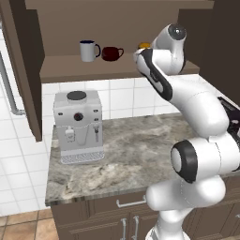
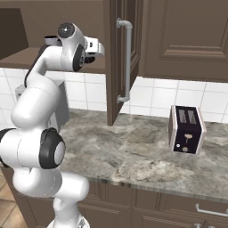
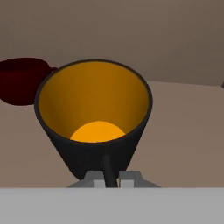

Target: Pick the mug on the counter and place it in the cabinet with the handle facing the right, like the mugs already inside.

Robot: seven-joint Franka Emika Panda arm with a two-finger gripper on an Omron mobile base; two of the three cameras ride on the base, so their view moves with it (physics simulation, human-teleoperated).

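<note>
The black mug (image 3: 94,127), its orange-yellow interior facing the hand camera, sits upright over the brown wooden cabinet's (image 1: 70,68) shelf, just beside a dark red cup; the grey-beige marbled counter (image 1: 131,150) lies below. Its handle is hidden.

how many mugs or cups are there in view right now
3. A white-grey mug stands at the left of the cabinet shelf, a dark red cup beside it, and the black mug is held in the gripper over the shelf.
</note>
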